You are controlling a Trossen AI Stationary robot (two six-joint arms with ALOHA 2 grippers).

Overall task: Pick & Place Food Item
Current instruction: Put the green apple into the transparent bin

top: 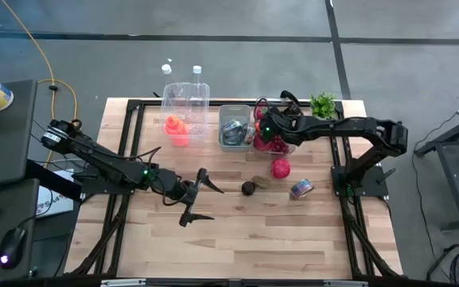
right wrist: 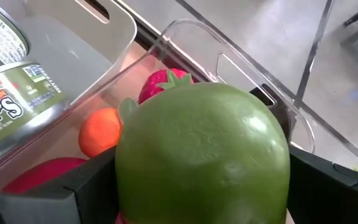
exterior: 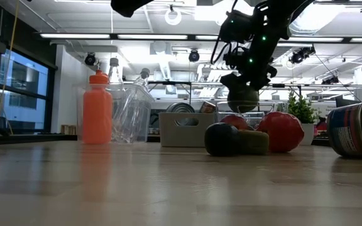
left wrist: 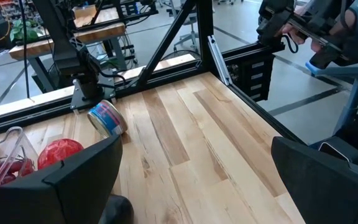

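Note:
My right gripper (top: 271, 132) hangs over a clear bin (right wrist: 194, 30) at the table's far side, shut on a round green fruit (right wrist: 204, 155). In the low view the fruit (exterior: 242, 100) shows below the fingers, above the bin. Inside the bin lie a strawberry (right wrist: 166, 81), an orange (right wrist: 98, 132) and other red fruit. On the table in front of the bin sit a red fruit (top: 280, 168), a dark round item (top: 248, 188), a brown item (top: 262, 182) and a tin can (top: 301, 188). My left gripper (top: 213, 203) waits open near the table's middle, holding nothing. My right gripper pinches the green fruit between its two fingers (right wrist: 89, 193), one on each of its sides (right wrist: 128, 177). The fingers slant downward from the table's right side. The fruit is lifted clear, hanging above the fruit bin.
A second, grey bin (top: 233, 126) with cans stands left of the fruit bin. An orange bottle (top: 175, 129) and clear bottles (top: 191, 97) stand farther left, a small green plant (top: 323, 104) at the far right. Bare wood lies along the near half.

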